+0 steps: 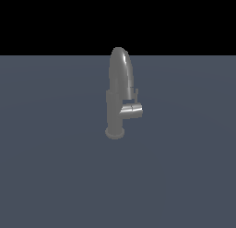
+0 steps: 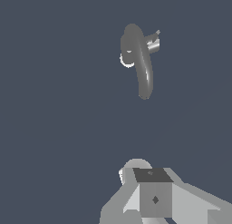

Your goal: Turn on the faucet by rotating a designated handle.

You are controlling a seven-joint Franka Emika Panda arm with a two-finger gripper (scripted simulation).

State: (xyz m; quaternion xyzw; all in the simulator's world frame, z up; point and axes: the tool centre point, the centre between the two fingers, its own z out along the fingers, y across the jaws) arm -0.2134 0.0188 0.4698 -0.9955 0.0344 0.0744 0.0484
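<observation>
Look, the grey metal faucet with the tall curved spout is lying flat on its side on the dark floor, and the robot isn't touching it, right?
Not quite. In the exterior view the grey brushed-metal faucet with the tall arched spout stands upright on its round base, not lying on its side. The rest holds: no arm is near it there, and in the wrist view the faucet sits well apart from the robot's pale grey gripper.

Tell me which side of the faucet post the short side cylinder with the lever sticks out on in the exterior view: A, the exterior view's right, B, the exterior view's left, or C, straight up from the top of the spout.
A: the side cylinder juts from the faucet toward the exterior view's right, with the thin handle rising from it.
</observation>
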